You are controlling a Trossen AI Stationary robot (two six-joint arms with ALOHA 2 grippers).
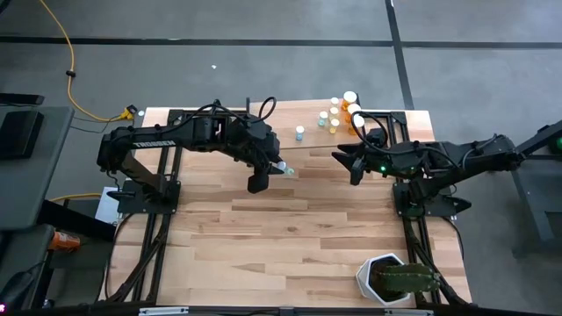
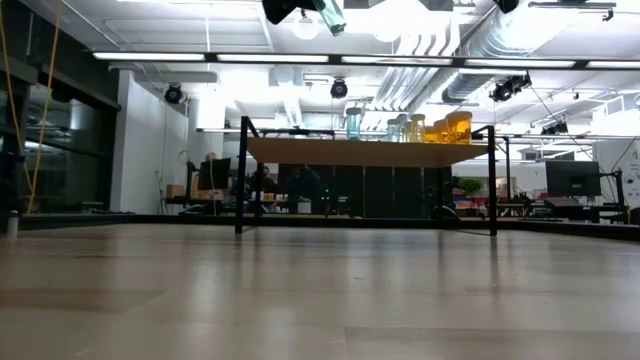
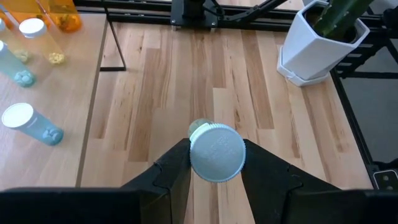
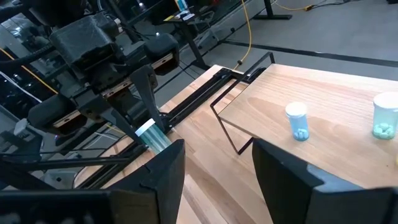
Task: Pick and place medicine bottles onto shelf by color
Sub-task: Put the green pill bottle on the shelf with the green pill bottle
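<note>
the striped wooden tabletop (image 1: 290,237) carries the shelf (image 1: 299,145) along its far edge, and a white pot with a green plant (image 1: 391,279) stands at the near right corner, well apart from the shelf. the left gripper (image 1: 274,169) hangs just in front of the shelf's near edge, its fingers clamped on a pale blue bottle (image 3: 216,151) held above the tabletop, while the right gripper (image 1: 344,159) hovers by the shelf's right part with its fingers apart and nothing between them. on the shelf one blue bottle (image 1: 300,132) stands alone near the middle, and a cluster of blue, green and orange bottles (image 1: 342,112) sits at the shelf's right end.
</note>
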